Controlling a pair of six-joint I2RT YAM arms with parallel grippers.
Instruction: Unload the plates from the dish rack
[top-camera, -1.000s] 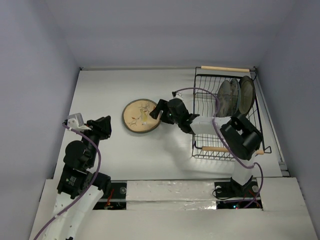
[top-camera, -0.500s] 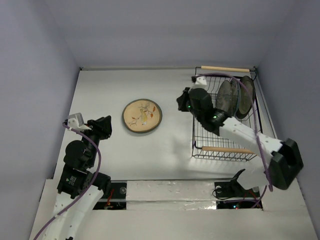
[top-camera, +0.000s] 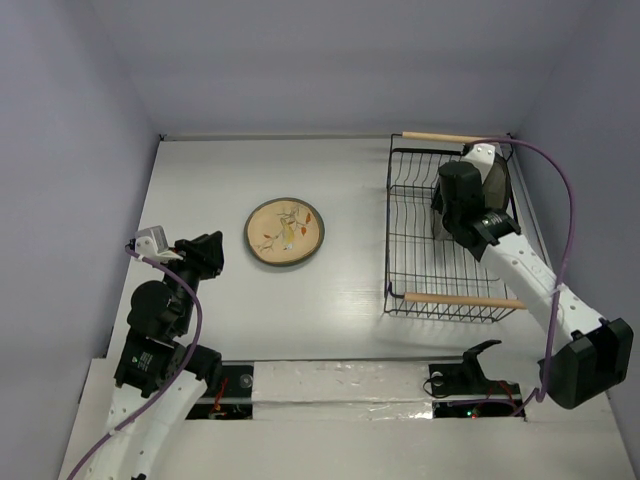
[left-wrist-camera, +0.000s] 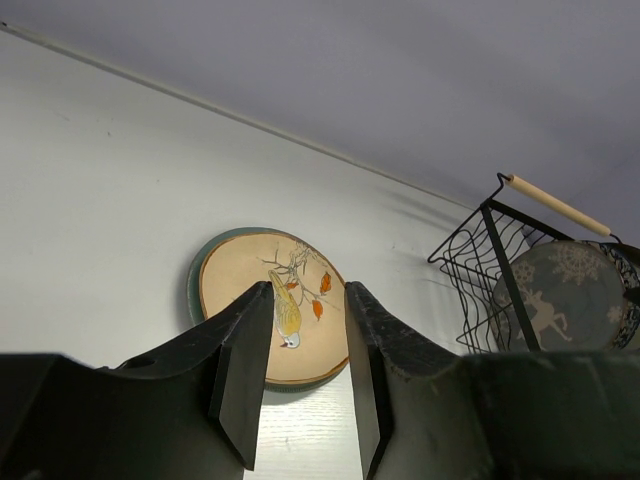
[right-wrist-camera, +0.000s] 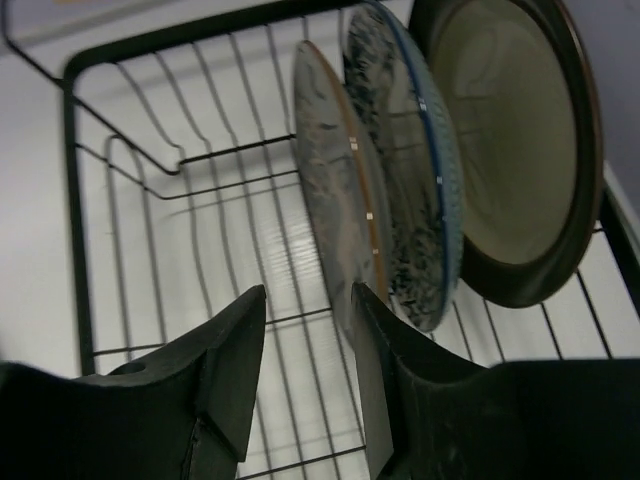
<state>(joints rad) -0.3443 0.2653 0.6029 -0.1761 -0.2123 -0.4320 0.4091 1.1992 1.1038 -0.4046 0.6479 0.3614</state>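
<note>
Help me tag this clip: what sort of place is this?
Probably a lab test cell, not a kitchen: bare white table, plain grey walls close around it, robot arms mounted at its edge.

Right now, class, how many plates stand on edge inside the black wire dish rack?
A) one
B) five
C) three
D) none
C: the right wrist view shows the grey plate, the blue-patterned plate and the brown-rimmed plate standing on edge in the dish rack.
</note>
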